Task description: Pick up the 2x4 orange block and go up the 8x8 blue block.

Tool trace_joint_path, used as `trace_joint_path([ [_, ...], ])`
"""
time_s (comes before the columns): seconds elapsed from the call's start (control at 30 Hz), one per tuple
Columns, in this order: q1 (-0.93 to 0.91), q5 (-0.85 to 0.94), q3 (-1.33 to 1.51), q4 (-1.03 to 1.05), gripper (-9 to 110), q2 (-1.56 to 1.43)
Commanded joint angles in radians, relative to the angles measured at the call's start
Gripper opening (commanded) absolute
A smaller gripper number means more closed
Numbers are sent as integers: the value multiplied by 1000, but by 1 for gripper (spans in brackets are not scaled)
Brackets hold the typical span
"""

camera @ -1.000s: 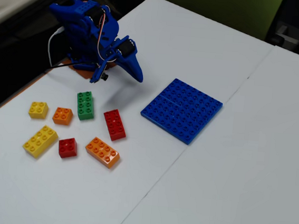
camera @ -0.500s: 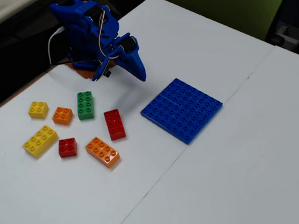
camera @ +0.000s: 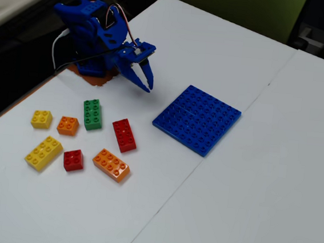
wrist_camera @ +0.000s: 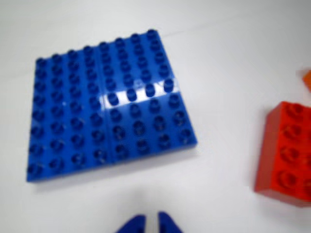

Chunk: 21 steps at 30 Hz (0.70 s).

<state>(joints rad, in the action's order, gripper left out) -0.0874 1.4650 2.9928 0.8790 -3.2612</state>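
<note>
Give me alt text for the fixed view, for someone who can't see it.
A blue robot arm's end effector, holding nothing, hovers above a white table beside a flat blue baseplate. Seven bricks lie nearer the camera, including an oblong orange brick.

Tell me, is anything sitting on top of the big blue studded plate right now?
No. In the fixed view the blue plate is bare, and the bricks all lie on the table to its left.
</note>
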Motion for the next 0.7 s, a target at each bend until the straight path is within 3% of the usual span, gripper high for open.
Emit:
trace_joint_path([
  [0.0,-5,124,-152,35,6,126],
  [0.23,-115,278,-594,48,13,690],
  [0.67,-474,890,-1197,190,20,1422],
])
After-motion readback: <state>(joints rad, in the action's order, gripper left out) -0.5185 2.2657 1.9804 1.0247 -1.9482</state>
